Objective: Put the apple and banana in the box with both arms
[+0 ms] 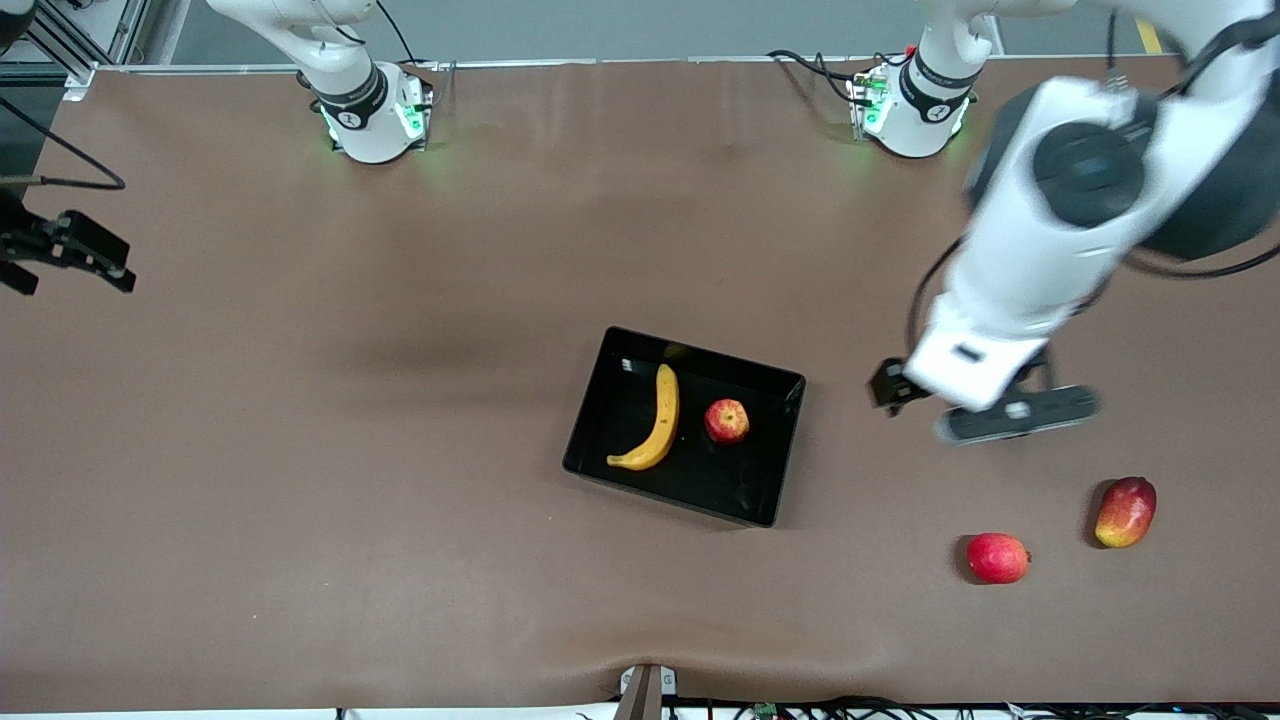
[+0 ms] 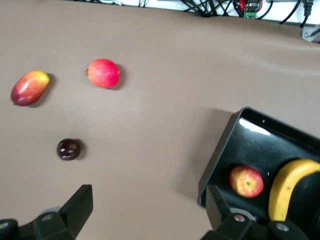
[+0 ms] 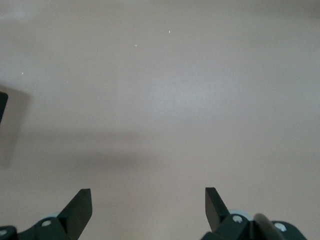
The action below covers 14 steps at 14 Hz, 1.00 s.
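Box (image 1: 775, 445) beside raised, open left hand (image 2: 145, 210)

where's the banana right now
In the front view the banana lies inside the box, beside the apple, on the side toward the right arm's end.

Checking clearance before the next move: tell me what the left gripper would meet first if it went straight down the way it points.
Probably bare table: the open left gripper points at cloth between the box and a small dark fruit, though depth is unclear.
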Each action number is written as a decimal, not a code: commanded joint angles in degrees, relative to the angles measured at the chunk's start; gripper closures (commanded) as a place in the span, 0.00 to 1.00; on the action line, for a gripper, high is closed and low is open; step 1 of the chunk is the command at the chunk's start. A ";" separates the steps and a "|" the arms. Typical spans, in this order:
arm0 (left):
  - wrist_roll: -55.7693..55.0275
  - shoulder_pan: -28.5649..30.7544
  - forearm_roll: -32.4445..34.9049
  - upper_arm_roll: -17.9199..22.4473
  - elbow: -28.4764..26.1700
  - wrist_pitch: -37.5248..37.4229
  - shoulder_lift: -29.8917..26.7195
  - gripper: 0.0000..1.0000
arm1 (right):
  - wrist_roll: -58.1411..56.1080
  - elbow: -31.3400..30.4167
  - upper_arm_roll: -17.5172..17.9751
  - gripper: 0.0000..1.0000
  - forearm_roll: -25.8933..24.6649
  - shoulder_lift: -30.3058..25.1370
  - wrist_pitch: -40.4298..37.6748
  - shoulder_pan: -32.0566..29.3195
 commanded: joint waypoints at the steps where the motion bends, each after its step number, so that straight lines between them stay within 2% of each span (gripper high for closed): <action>1: 5.58 3.69 -4.06 -0.23 -3.08 -3.79 -6.53 0.00 | 1.12 0.89 -0.05 0.00 -1.55 1.53 1.94 0.70; 5: 14.54 10.36 -7.05 -0.15 -6.67 -6.35 -13.12 0.00 | 1.12 1.85 -0.05 0.00 -0.94 4.26 5.90 0.71; 6: 16.22 10.47 -8.37 0.72 -8.69 -6.35 -15.31 0.00 | 1.12 2.29 0.04 0.00 -0.68 4.87 5.99 0.62; 7: 16.85 9.77 -9.17 3.08 -10.53 -6.35 -17.25 0.00 | 1.12 2.38 0.04 0.00 -0.76 5.40 5.99 0.62; 10: 18.69 2.32 -12.33 13.01 -17.13 -6.26 -22.79 0.00 | 1.12 2.74 0.04 0.00 -0.76 5.50 5.99 0.97; 11: 20.18 1.25 -12.34 14.34 -18.27 -6.26 -23.76 0.00 | 1.21 2.82 -0.05 0.00 -0.76 5.49 5.90 0.97; 14: 20.72 0.71 -12.34 14.44 -21.18 -6.35 -26.49 0.00 | 0.68 3.44 -0.05 0.00 -0.76 5.41 5.29 0.53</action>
